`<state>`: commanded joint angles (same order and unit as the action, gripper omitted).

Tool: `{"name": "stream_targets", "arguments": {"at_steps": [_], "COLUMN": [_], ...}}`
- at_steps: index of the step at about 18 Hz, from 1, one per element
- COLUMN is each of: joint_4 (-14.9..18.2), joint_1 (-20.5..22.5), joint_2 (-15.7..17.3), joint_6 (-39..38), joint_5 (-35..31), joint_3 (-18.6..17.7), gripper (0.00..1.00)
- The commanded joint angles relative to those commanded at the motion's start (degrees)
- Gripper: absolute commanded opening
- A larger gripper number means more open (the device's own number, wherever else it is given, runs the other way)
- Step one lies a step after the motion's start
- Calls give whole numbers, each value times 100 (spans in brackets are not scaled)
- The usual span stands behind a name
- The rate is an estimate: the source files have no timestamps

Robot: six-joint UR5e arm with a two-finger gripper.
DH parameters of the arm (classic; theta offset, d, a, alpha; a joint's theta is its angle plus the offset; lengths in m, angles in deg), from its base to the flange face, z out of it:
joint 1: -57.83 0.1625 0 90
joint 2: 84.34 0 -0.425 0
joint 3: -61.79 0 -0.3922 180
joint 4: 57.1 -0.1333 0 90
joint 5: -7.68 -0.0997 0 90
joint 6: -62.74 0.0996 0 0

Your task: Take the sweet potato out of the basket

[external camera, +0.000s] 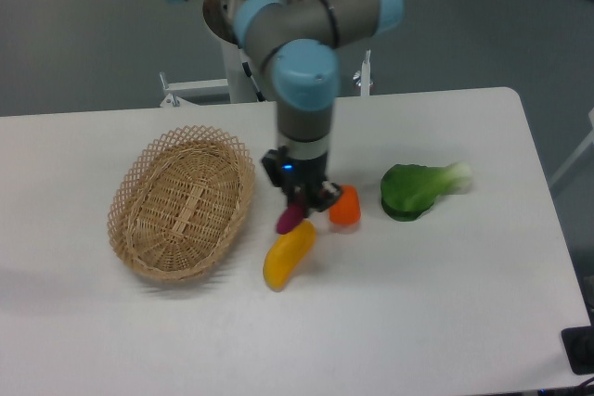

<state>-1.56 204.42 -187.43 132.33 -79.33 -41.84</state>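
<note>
A white table (445, 322) with a rounded far-right corner fills most of the frame; behind it, across the top, lies a grey-blue floor. At the far right edge a pale slanted leg or bar shows, and a small dark object sits in the lower right corner.

At the left of the table rests the basket (139, 252), an oval of tan wicker with a lacy openwork rim; its woven bottom is bare.

Right of the basket, near the centre of the frame, the arm comes down from the top, grey tubes with light blue joint caps, its base a metal post behind the table's far edge. The gripper (299, 206) points straight down, dark, with a small blue light on its body. Its jaws are clamped on the sweet potato (289, 221), a small oblong piece, dark reddish-purple to magenta, smooth, with its tapered lower end showing beneath the fingers and its upper part hidden by them. It is outside the basket, just above the upper end of the yellow vegetable (288, 253); whether the two touch cannot be told.

The yellow vegetable lies on the table, elongated and tilted, its lower end toward the lower left. Just right of the gripper stands a small orange pepper (346, 208). Further right, well apart, lies a green leafy vegetable (418, 188) with a pale stalk pointing to the right.
</note>
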Motion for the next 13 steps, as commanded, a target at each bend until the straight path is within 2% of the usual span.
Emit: {"name": "stream_targets", "arguments": {"at_steps": [5, 7, 13], "joint_4": [53, 79, 79], "joint_1": [519, 625, 739], "joint_2": [-263, -404, -765], "joint_6": [616, 932, 1364], "joint_5": [-175, -378, -405], "joint_3": [413, 624, 1064], "gripper": [3, 3, 4]}}
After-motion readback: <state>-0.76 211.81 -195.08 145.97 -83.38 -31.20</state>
